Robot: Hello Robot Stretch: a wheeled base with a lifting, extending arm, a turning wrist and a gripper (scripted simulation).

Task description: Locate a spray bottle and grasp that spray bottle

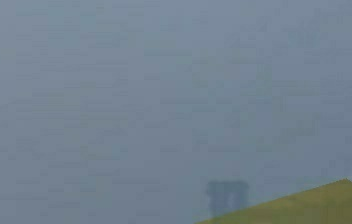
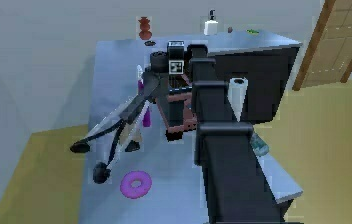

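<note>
Jaws near purple object (image 2: 144, 117) on grey countertop (image 2: 109, 70); hold unclear

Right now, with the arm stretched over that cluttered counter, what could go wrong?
The gripper reaches among crowded things: it might knock the purple ring, or what looks like a slim purple bottle, off the counter. The arm passes close beside a white roll and could tip it.
</note>
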